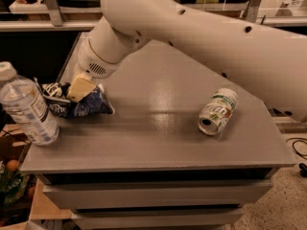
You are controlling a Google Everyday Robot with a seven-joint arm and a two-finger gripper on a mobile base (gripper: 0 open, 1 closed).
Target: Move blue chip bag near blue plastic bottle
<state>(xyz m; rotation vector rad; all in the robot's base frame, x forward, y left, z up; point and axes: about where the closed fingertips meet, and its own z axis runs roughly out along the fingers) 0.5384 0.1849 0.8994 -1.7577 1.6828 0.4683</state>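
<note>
Though its wrist (pixel 98 56) hides much, the claw (pixel 68 90) releases the blue chip bag (pixel 91 107) beside the blue plastic bottle (pixel 26 109).

1. One chip bag (pixel 88 104) is counted, right now.
2. One bottle (pixel 26 107) is tallied beside it.
3. One can (pixel 218 111) is logged, over on the right.
4. One gripper (pixel 78 89) is counted, placed at the chip bag, left of the table's middle.
5. One table (pixel 158 143) is noted beneath everything.
</note>
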